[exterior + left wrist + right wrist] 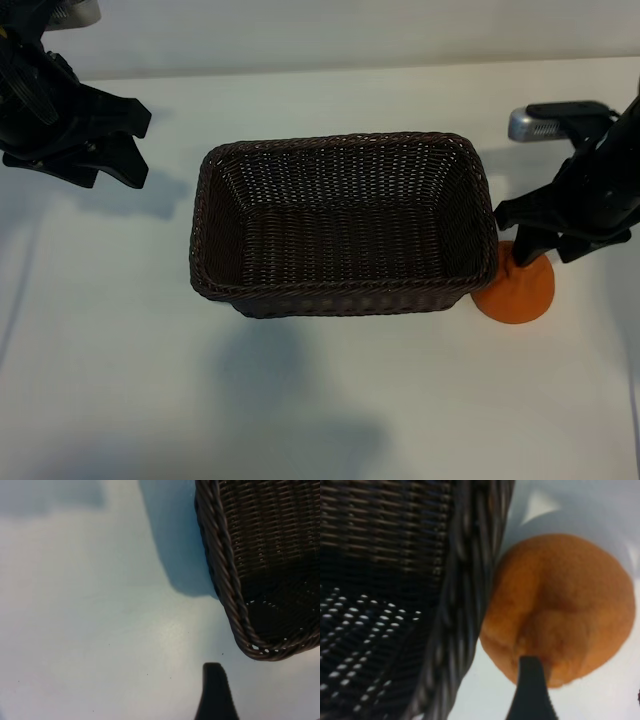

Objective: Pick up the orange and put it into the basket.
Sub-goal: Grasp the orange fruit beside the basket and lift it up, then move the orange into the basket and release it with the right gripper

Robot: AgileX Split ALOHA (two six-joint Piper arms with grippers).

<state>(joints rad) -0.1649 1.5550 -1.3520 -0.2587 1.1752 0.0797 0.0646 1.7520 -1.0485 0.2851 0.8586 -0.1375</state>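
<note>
The orange (517,291) lies on the table (120,380), touching the right wall of the wicker basket (212,160). The right gripper (548,240) hangs over it with fingers spread, gripping nothing. A finger may catch the braided rim and push the basket. The left gripper (125,150) waits spread at far left.

lab-style robot test bench: plain white table (300,400), bare pale wall behind, two black arms mounted apart at its sides, only a staged wicker basket (345,295) and an orange
</note>
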